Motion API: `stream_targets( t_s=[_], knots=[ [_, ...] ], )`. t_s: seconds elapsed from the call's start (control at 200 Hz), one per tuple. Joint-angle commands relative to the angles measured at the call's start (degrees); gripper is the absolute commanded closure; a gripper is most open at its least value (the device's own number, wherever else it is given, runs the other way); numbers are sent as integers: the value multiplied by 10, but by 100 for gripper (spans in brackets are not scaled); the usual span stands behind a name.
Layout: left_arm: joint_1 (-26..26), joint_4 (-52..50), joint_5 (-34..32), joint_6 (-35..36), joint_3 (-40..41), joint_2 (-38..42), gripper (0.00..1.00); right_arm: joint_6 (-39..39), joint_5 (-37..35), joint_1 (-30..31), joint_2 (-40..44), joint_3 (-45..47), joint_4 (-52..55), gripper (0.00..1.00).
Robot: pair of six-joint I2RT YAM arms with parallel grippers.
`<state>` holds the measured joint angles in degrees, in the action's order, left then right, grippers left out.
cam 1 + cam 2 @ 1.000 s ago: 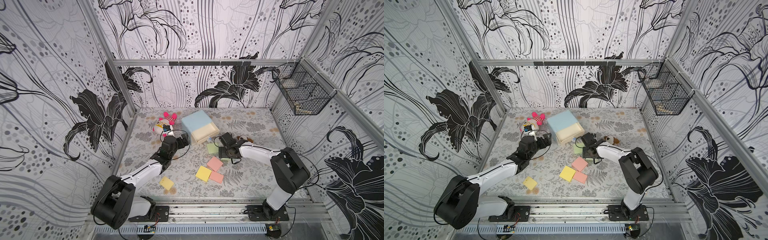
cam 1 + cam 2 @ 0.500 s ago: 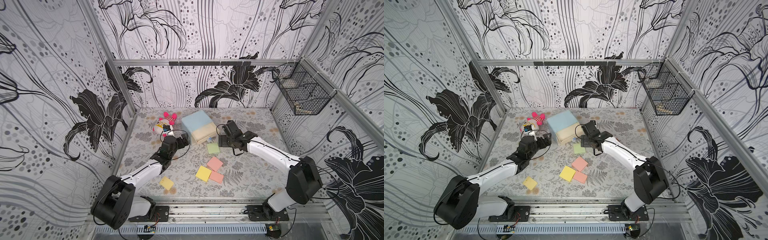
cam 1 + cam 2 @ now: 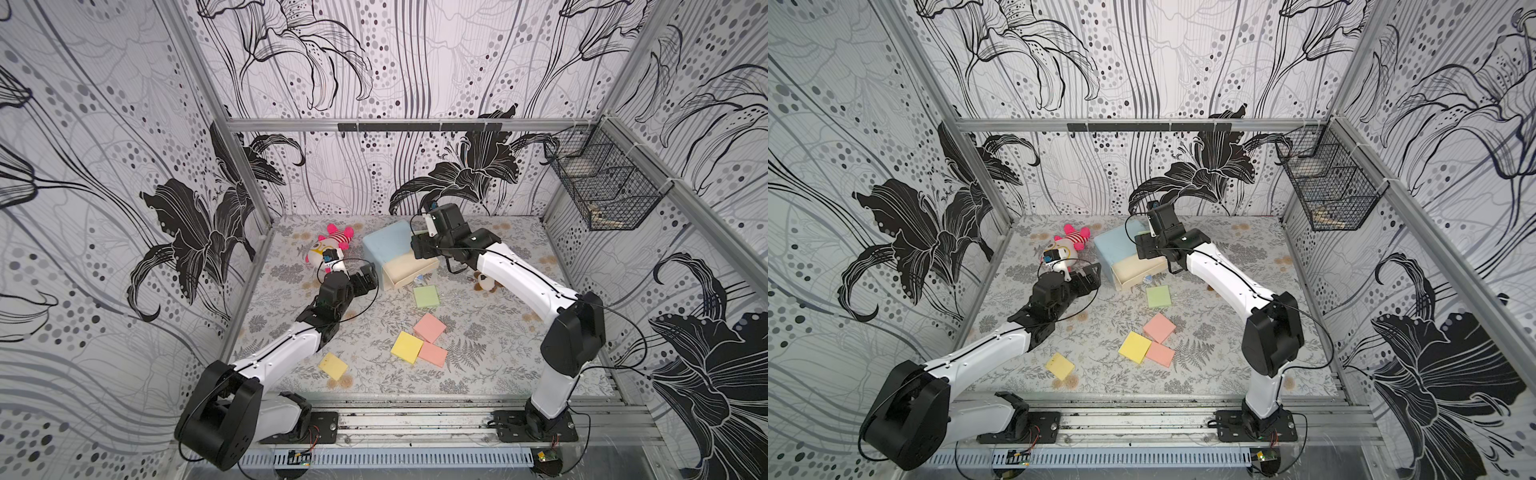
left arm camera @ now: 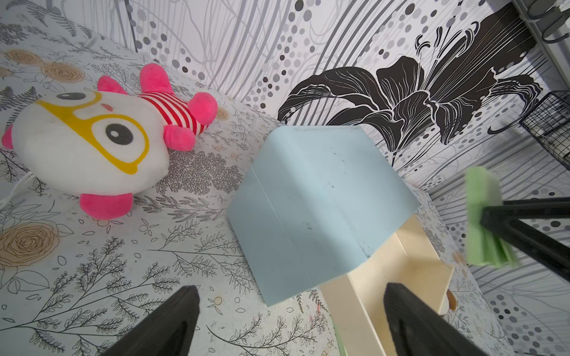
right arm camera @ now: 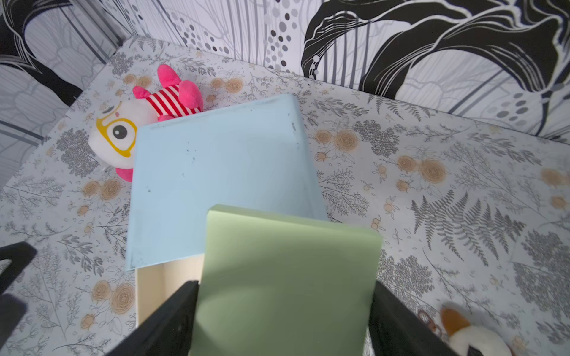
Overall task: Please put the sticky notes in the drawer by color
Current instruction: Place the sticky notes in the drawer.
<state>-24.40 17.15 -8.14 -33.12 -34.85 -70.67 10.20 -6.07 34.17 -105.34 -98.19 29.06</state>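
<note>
Barely started, by the look of it. Got one light green pad (image 5: pixel 293 246) pinched by its edges in the right gripper (image 5: pixel 283 286), up in the air over the front of the drawer chest (image 3: pixel 388 245), above the one cream drawer (image 3: pixel 407 277) pulled out. Not dropped in yet. Can't spot any pad inside that drawer, though only seeing part of it. As for the left gripper (image 4: pixel 291 288): spread wide, holding nothing, parked just beside the chest.

Leaves five loose on the floral table cover (image 3: pixel 478 374): a second green pad (image 3: pixel 426 296) just in front of the open drawer, then a salmon pink pad (image 3: pixel 429 327), its pink twin (image 3: pixel 432 354) and a yellow pad (image 3: pixel 407 346) bunched together and touching, plus a second yellow pad (image 3: pixel 333 366) off alone toward the left arm's base. Probably means opening two more drawers for pink and yellow.

Texture-wise: flat square paper blocks, matte, crisp corners, stiff enough to sit flat in the grip. Boxy chest, smooth pale blue shell with a few specks, thin cream drawer walls. Soft plush toy (image 3: pixel 328 249) just beside the chest, out of the way.
</note>
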Motion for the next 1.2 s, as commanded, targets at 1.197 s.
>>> stream_targets(
  t_s=[1.197],
  knots=[
    [-3,27,26,2,-15,-26,1,29,52,2,115,216,-85,39]
  ],
)
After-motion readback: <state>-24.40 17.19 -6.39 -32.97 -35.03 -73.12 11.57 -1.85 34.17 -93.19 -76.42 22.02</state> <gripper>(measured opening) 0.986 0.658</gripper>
